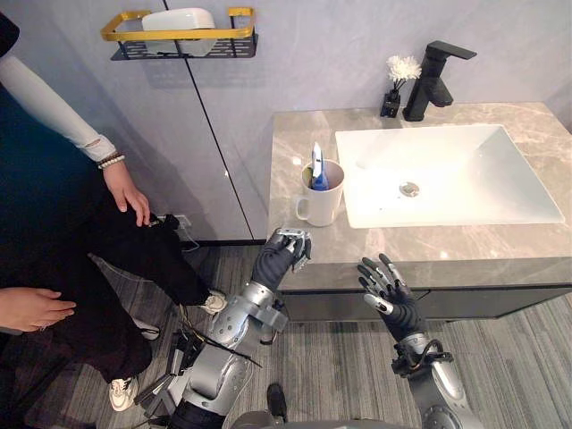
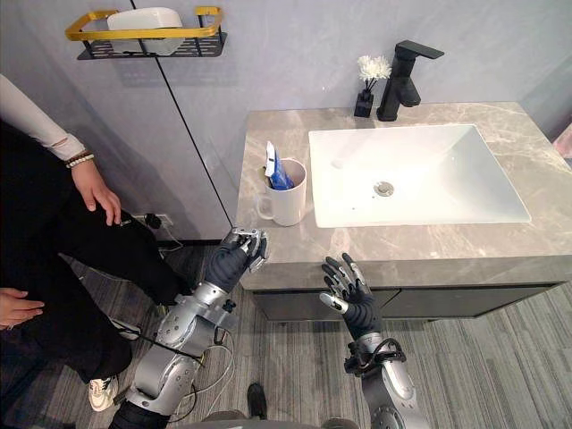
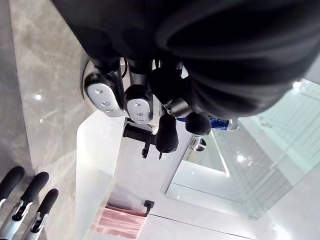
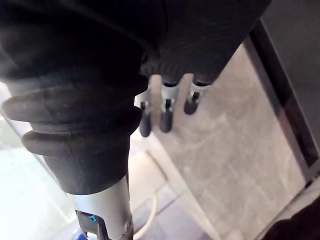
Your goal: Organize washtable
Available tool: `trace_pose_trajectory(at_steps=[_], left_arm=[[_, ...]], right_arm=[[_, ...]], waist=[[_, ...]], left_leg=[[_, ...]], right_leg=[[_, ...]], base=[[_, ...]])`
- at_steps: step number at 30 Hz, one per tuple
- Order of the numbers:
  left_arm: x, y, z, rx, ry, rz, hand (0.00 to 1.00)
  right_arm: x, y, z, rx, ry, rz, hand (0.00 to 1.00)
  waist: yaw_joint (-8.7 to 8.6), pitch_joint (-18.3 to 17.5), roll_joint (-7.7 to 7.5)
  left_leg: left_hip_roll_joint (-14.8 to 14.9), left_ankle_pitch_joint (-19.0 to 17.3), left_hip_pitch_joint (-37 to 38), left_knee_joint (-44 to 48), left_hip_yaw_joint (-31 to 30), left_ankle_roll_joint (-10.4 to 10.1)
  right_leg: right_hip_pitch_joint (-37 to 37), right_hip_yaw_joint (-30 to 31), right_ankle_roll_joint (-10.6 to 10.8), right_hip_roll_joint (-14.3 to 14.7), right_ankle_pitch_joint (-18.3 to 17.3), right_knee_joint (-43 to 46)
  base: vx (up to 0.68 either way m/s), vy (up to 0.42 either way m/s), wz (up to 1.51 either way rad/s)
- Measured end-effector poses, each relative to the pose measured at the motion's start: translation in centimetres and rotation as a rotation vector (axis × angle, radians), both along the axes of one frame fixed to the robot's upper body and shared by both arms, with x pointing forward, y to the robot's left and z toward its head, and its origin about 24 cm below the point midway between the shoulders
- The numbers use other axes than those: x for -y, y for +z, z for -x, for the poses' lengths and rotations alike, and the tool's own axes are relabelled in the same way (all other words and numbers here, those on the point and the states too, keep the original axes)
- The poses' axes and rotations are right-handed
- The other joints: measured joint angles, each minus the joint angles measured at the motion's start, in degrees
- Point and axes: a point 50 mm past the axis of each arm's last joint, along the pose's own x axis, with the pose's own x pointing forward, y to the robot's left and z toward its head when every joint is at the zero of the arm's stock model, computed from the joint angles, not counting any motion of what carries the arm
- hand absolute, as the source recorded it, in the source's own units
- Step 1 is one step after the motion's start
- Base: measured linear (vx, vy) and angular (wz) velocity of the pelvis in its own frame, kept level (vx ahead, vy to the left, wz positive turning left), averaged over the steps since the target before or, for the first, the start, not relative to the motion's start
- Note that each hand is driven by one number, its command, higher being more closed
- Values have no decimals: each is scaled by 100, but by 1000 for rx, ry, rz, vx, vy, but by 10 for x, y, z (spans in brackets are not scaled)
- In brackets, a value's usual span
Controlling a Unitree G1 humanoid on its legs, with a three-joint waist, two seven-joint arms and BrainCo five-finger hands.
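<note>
A white mug (image 1: pixel 322 198) stands on the grey marble washtable (image 1: pixel 295 143), left of the white sink basin (image 1: pixel 447 170). A blue and white toothpaste tube (image 1: pixel 316 168) sticks up out of the mug. My left hand (image 1: pixel 282 254) is at the counter's front edge just below the mug, its fingers (image 3: pixel 137 102) curled with nothing in them. Further right, my right hand (image 1: pixel 386 290) hovers in front of the counter edge with its fingers (image 4: pixel 166 109) straight and spread, holding nothing.
A black faucet (image 1: pixel 433 79) and a small black vase of white flowers (image 1: pixel 398 82) stand behind the basin. A yellow-railed wall shelf (image 1: pixel 179 36) carries a white item. A person (image 1: pixel 63 250) stands at the left, a hand (image 1: pixel 125 192) near the counter's side.
</note>
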Motion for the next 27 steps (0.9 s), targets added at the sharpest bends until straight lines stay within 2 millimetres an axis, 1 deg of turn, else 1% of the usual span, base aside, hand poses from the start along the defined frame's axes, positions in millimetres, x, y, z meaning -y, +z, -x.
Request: trace_pose_trajectory(at_steps=[2,5,7,9,11,12,13,14,18,21,24,27], left_arm=[[1,1,-2,7,3,-12,100],[2,5,-11,33,16,-56,100],[2,11,-17,60,22,-75,100],[5,17,-20,88,11,-76,100],[10,20,-22,100,-10,-81,100],[12,20,-22,100,-15,-83,100],[14,16,-23,86,-25,-97,100],[15,14,-23,81,-25,-105,100],[19,4,-23,48,-41,-129,100],[22,3,-22,46,-53,-136,100],[23,-3,-26,26,-54,-156,100],[24,-4,-29,26,-60,-176,100]], right_arm=[[-1,-1,1,-4,-4,-7,0],[-5,-2,3,-10,0,-24,0],[-9,-2,3,-11,13,-35,0],[-11,-2,4,-14,21,-44,0],[-12,-3,5,-19,21,-45,0],[-11,-3,5,-20,20,-45,0],[-11,-3,5,-20,22,-42,0],[-11,-3,5,-20,22,-42,0],[-9,-7,10,-44,14,-37,0],[-6,-10,14,-58,11,-27,0],[-6,-10,14,-57,10,-27,0],[-5,-10,14,-59,6,-26,0]], waist=[[-35,-9,-11],[-118,-26,-35],[-134,-56,-83],[-140,-61,-89],[-153,-70,-75],[-159,-74,-70],[-229,-100,-30],[-259,-110,-15],[-329,-139,30],[-333,-148,30],[-347,-186,35],[-362,-198,16]], left_leg=[[-46,25,21,-31,-16,23],[-71,36,78,-32,-17,40],[-86,43,81,-39,-13,54],[-107,47,81,-78,-11,63],[-134,45,68,-86,2,64],[-140,45,60,-86,5,65],[-158,54,18,-87,33,72],[-160,61,1,-88,50,77],[-148,121,0,-90,137,102],[-142,148,-19,-90,170,120],[-141,183,-82,-90,208,145],[-142,207,-148,-89,220,178]], right_leg=[[24,-16,0,-12,0,0],[77,-4,-83,-33,54,0],[70,34,-92,-45,60,-4],[64,63,-93,-63,59,-14],[64,69,-97,-81,55,-63],[63,70,-99,-85,54,-78],[27,75,-101,-99,52,-120],[-25,76,-101,-101,52,-122],[-51,145,-99,-91,52,-192],[-101,205,-93,-80,68,-190],[-161,239,-85,-72,133,-218],[-230,255,-93,-73,163,-218]], base=[[7,38,8],[-11,60,3],[-39,45,-5],[-56,37,-5],[-67,36,-3],[-77,46,-4],[-77,40,-4],[-81,37,-13],[-43,24,-12],[-6,23,-7],[26,25,-6],[23,21,-1]])
